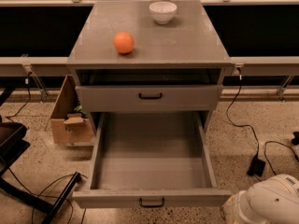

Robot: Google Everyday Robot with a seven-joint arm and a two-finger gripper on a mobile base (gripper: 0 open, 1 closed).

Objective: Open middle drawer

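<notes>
The grey cabinet (pixel 149 41) stands in the middle of the camera view. The middle drawer (pixel 152 160) is pulled far out toward me, and its inside is bare. Its plain grey front (pixel 112 198) carries a small black bar handle (pixel 152 202). Above it, the taller-fronted drawer (pixel 107 98) with a similar black handle (pixel 150 96) is shut. The lowest drawer is hidden under the open one. My gripper is barely in view. A white rounded part of my arm (pixel 271 202) shows at the bottom right, beside the open drawer's right front corner.
An orange (pixel 124 42) and a white bowl (pixel 163 11) sit on the cabinet top. A cardboard box (pixel 70 120) stands on the floor to the left. Black cables (pixel 243 125) and a power brick (pixel 256 165) lie to the right. A dark chair base (pixel 18 171) is at the lower left.
</notes>
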